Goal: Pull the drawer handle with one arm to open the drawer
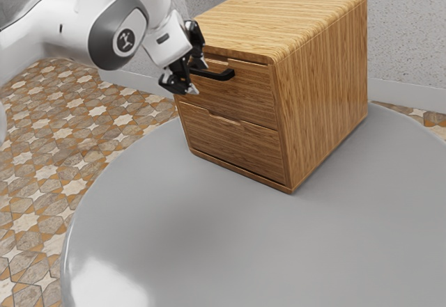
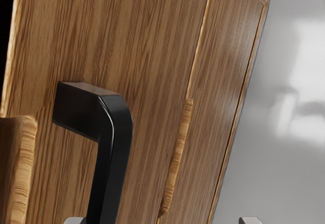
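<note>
A wooden cabinet (image 1: 317, 77) with two drawers stands on the round grey table (image 1: 230, 244). The upper drawer front (image 1: 233, 95) carries a black bar handle (image 1: 216, 74) that juts toward the exterior view's left. My black gripper (image 1: 182, 77) is at the handle's far end, with its fingers spread on either side of the bar. In the wrist view the handle (image 2: 109, 148) runs down between two pale fingertips (image 2: 75, 220) that stand far apart, close to one and well clear of the other. A thin dark gap shows above the upper drawer front.
The lower drawer (image 1: 233, 143) has a small wooden lip (image 1: 224, 119) as its grip. A patterned tile floor (image 1: 63, 140) lies beyond the table at the exterior view's left, and a grey wall (image 1: 404, 28) stands behind the cabinet.
</note>
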